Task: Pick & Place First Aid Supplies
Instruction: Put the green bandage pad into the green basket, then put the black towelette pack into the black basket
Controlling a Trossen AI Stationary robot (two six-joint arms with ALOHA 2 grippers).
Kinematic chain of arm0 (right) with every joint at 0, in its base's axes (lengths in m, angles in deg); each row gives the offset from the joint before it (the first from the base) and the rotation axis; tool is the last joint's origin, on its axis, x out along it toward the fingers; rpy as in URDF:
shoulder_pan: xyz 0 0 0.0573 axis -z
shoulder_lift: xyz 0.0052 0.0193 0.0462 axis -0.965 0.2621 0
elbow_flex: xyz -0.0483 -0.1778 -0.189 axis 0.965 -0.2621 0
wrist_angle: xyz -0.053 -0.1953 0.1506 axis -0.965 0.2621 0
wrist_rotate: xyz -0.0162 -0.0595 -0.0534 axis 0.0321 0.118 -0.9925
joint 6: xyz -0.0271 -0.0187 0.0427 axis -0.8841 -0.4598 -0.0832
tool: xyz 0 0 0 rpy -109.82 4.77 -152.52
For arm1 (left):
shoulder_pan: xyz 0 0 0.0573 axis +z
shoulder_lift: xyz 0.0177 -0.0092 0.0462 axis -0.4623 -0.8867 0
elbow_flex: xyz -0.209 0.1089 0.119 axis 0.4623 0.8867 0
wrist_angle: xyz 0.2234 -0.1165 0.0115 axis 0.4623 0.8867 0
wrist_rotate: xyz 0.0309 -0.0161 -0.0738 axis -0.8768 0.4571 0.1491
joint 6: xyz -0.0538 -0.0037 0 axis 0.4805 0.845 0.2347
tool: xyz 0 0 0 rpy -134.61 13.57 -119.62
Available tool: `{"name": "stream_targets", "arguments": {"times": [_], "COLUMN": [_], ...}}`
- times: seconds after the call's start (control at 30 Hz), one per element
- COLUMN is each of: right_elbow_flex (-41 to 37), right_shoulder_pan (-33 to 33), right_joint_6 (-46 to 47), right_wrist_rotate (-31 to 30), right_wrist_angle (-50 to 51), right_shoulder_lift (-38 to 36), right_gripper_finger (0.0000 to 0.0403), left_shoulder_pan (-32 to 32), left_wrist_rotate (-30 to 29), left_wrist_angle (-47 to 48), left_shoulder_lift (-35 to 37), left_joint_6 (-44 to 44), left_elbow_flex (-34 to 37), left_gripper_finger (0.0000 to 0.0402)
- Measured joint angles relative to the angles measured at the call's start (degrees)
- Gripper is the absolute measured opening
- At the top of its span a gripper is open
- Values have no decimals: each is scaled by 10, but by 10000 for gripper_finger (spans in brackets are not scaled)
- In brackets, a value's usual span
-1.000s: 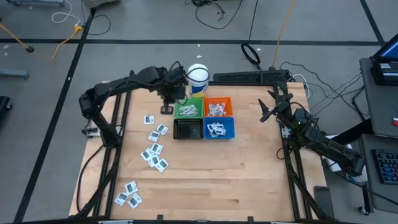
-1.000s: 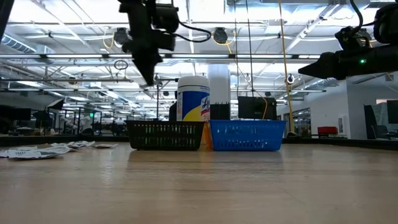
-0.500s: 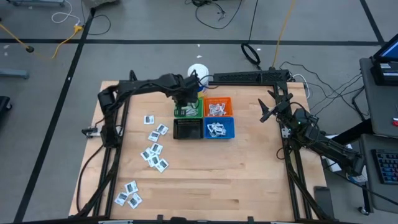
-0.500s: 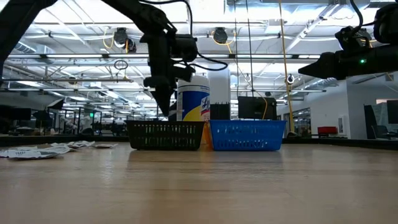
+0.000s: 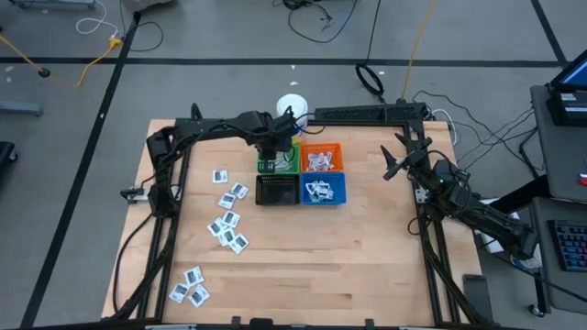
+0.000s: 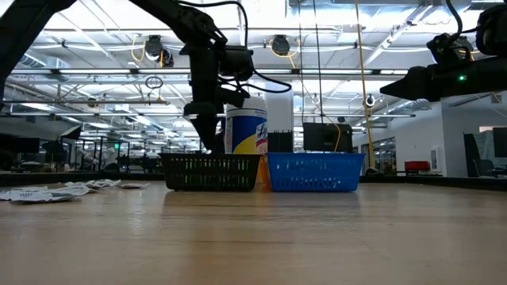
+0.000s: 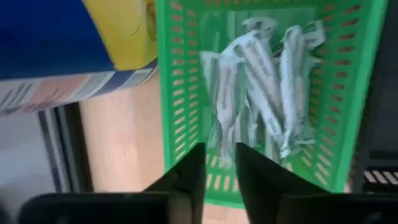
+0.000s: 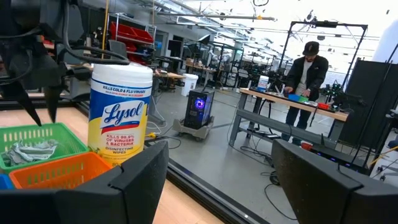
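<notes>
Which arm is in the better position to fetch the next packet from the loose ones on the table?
Probably the left. The left gripper hangs over the green bin, beside the loose packets on its own side. The right gripper waits open, away across the bins.

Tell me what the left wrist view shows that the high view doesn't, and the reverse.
Only the left wrist view: a close view of the slim pale-green strips piled inside the green bin, and the left gripper with a small gap between its fingers. Only the high view: loose white sachets on the table, the orange bin, blue bin, black bin, and the right gripper, apart. Both: the green bin and the tub beside it.
</notes>
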Motion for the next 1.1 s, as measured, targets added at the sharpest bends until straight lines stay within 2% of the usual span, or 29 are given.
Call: {"name": "stream_targets", "arguments": {"times": [0.23, 0.43, 0.53, 0.83, 1.1], "right_elbow_flex": [0, 0, 0, 0, 0], "right_shoulder_pan": [0, 0, 0, 0, 0], "right_joint_6": [0, 0, 0, 0, 0], "right_wrist_rotate": [0, 0, 0, 0, 0], "right_wrist_angle": [0, 0, 0, 0, 0], "right_shoulder_lift": [0, 0, 0, 0, 0], "right_gripper_finger": [279, 279, 279, 279, 279], "left_shoulder_pan": [-4, -8, -8, 2, 5], "left_wrist_rotate": [-10, -11, -9, 9, 41], "left_wrist_angle": [4, 21, 38, 147, 224], "left_shoulder_lift": [0, 12, 32, 97, 123], "left_joint_6": [10, 16, 49, 232, 457], "left_elbow_flex": [0, 0, 1, 1, 1], "left_gripper_finger": [168, 199, 206, 207, 207]}}
